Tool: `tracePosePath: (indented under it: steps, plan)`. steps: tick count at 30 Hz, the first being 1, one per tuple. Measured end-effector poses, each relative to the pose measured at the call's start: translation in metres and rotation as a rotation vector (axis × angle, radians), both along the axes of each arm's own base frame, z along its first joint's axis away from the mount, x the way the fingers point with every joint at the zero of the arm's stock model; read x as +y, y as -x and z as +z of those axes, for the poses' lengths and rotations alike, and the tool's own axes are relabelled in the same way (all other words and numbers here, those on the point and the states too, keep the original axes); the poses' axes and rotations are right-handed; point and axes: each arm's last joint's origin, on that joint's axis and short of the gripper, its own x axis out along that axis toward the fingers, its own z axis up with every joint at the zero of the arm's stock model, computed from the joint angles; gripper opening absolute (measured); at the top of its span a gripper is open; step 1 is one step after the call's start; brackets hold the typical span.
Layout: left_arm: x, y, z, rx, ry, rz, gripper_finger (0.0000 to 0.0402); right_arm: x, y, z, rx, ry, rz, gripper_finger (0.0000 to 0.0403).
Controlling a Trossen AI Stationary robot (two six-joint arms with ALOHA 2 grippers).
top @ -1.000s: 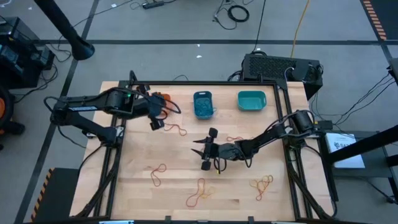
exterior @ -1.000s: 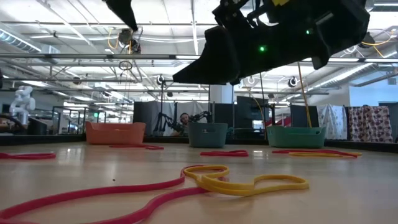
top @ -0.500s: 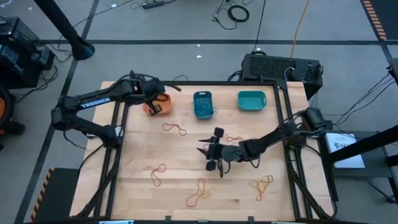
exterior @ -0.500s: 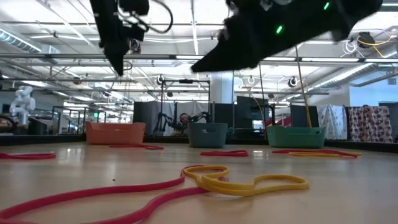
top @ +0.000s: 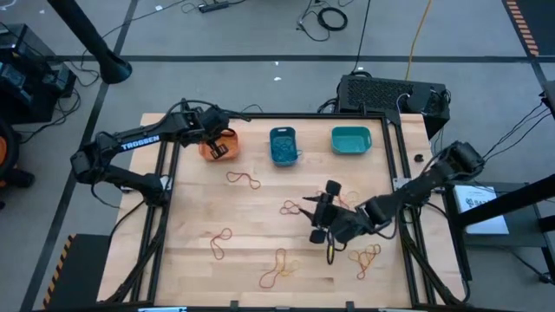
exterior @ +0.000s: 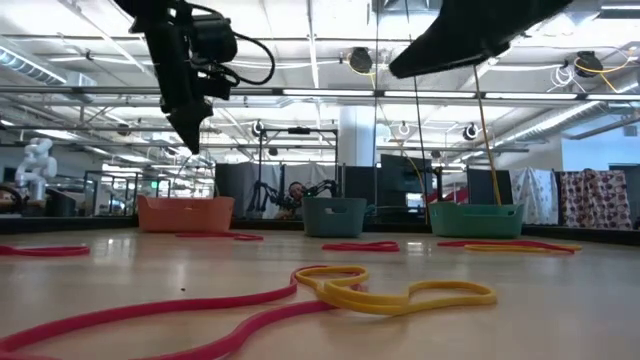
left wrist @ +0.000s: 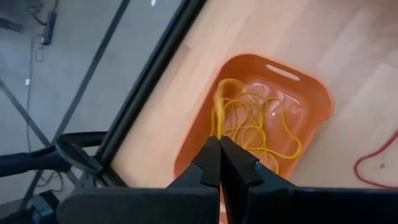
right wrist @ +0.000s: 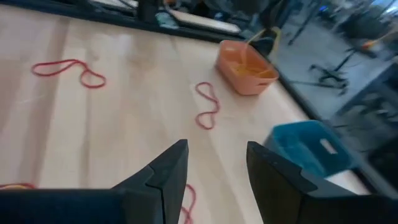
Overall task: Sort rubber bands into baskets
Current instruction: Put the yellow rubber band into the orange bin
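So in the last second my left claw [left wrist: 219, 144] dropped lower and is now parked right above the orange basket [left wrist: 261, 124], pinched shut on a yellow rubber band [left wrist: 219, 115] that dangles into the tub, over the yellow ones already in there. Looks to me like all that's left for this one is to let go.

Meanwhile the right claw [top: 329, 221] slid away from the centre toward the right front part of the desk, fingers partly open and holding nothing. It's now hanging close to the yellow-and-red tangle [top: 366, 257] near the front right corner, with a red loop [top: 290, 208] just beside it. Plenty of bands are still loose.
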Motion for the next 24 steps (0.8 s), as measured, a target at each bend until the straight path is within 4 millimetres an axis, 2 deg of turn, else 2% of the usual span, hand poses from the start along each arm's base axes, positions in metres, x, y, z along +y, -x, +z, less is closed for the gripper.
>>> tracePosePath:
  steps: [7, 15, 20, 24]
  plan:
    - [0.004, -0.007, -0.012, 0.041, 0.028, 0.002, 0.0006, 0.005, 0.004, 0.001, -0.014, 0.034, -0.022, 0.0157]
    - [0.009, -0.015, -0.029, 0.134, 0.062, -0.043, 0.007, 0.005, 0.004, 0.001, -0.012, 0.035, -0.021, 0.0157]
    - [0.009, -0.014, -0.03, 0.155, 0.076, -0.04, 0.0102, 0.005, 0.004, 0.001, -0.011, 0.036, -0.021, 0.0157]
    - [0.007, -0.013, -0.018, 0.175, 0.104, -0.007, 0.0108, 0.005, 0.004, 0.0, -0.011, 0.031, -0.02, 0.0157]
